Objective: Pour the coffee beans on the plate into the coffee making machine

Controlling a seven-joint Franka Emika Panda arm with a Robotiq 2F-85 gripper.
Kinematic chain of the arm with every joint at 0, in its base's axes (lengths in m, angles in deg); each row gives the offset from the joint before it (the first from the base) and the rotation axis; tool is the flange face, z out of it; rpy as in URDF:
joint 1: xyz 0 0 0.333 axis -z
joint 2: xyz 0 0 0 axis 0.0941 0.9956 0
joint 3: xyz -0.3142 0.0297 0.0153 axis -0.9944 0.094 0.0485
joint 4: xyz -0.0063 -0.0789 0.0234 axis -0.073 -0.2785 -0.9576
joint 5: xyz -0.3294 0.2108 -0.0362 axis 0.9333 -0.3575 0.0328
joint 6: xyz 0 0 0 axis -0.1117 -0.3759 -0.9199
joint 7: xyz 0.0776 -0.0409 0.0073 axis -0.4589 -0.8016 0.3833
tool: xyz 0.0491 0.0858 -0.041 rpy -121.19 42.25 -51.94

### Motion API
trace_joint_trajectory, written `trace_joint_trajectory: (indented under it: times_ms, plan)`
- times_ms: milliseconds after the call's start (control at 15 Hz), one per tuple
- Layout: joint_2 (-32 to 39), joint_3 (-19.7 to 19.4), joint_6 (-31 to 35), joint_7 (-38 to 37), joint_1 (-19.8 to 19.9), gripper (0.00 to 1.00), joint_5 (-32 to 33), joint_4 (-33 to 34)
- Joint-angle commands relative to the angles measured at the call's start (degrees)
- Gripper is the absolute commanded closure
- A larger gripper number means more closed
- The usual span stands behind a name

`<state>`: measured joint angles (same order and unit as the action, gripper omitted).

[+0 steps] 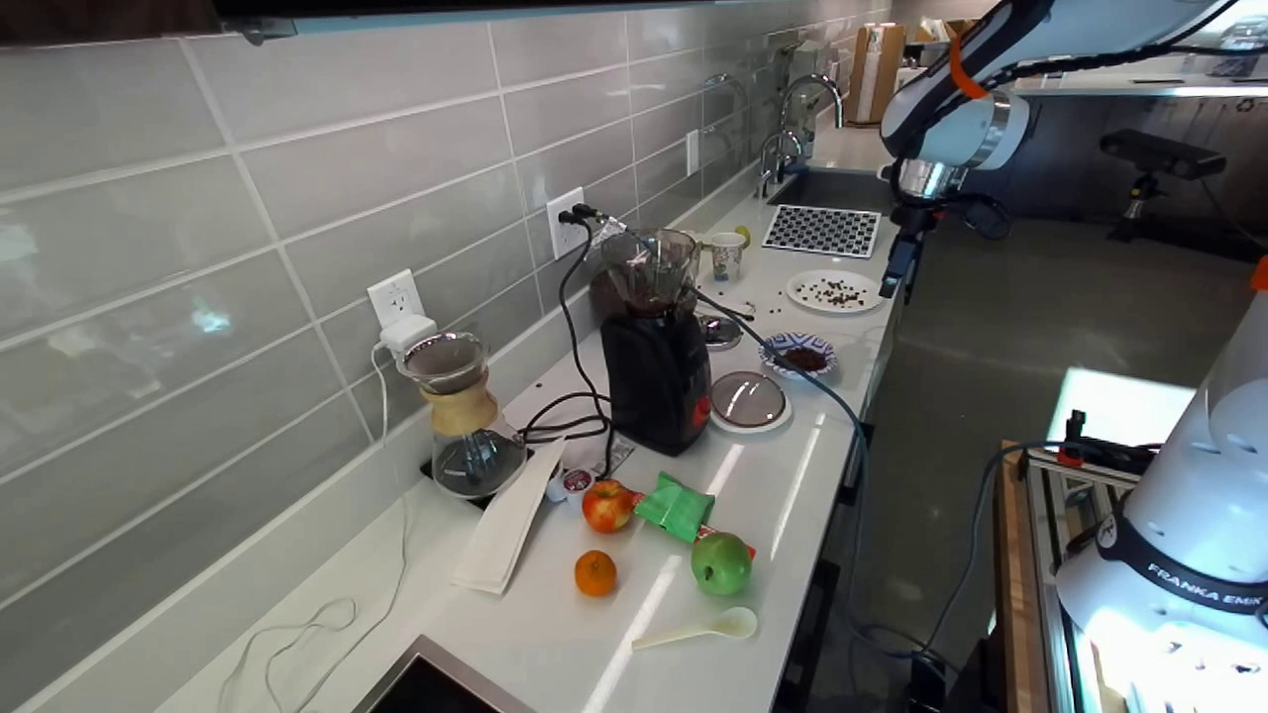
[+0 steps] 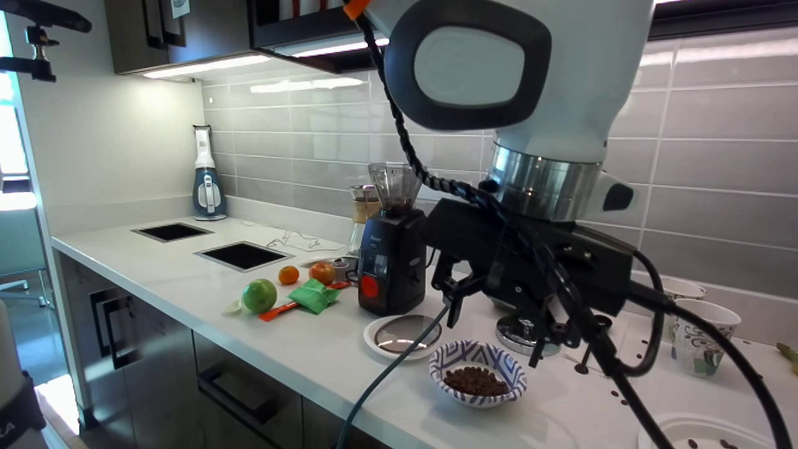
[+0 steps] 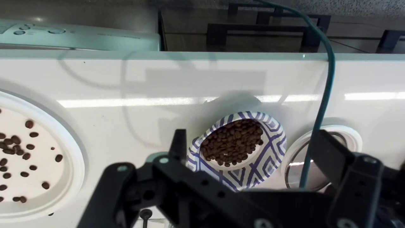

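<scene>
The end effector [image 3: 250, 139] hangs released above the tabletop [image 3: 110, 126], its two fingers [image 3: 179, 142] spread wide. Beneath it, showing through the gap between the fingers in the wrist view, is one patterned bowl [image 3: 272, 155], white with blue-purple zigzags, and in it lies the one heap of coffee beans [image 3: 232, 141]: small dark brown ovals, too many to count, piled to one side so that a patch of white bottom shows. Left of the end effector in the wrist view is one white plate [image 3: 74, 161], partly in sight there, with more than twenty beans scattered loosely over it. On the opposite side, just beside the bowl, is one small white dish [image 3: 356, 142] with one dark glossy disc [image 1: 748, 398] in it. Farther out that way, in both exterior views, stands one coffee machine [image 2: 393, 262], upright and black, with one round red button [image 2: 370, 286] and one clear hopper [image 1: 649, 262], brownish low down. Past it, well apart from the end effector, lie one red apple [image 1: 607, 506], one green apple [image 1: 721, 563], one orange [image 1: 595, 573], one green packet [image 1: 676, 507] and one spoon [image 1: 731, 624]. Right of the end effector in an exterior view stand two cups [image 2: 704, 340].
</scene>
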<state>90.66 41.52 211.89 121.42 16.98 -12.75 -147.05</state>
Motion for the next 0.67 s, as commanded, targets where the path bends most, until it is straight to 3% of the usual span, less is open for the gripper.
trace_joint_trajectory:
  times_ms: [0,600]
  plan:
    - [7.47,3.77,0.83,4.46,3.4,0.0,-6.55,5.13]
    - [18.44,12.52,2.85,0.37,7.46,0.0,-4.83,15.03]
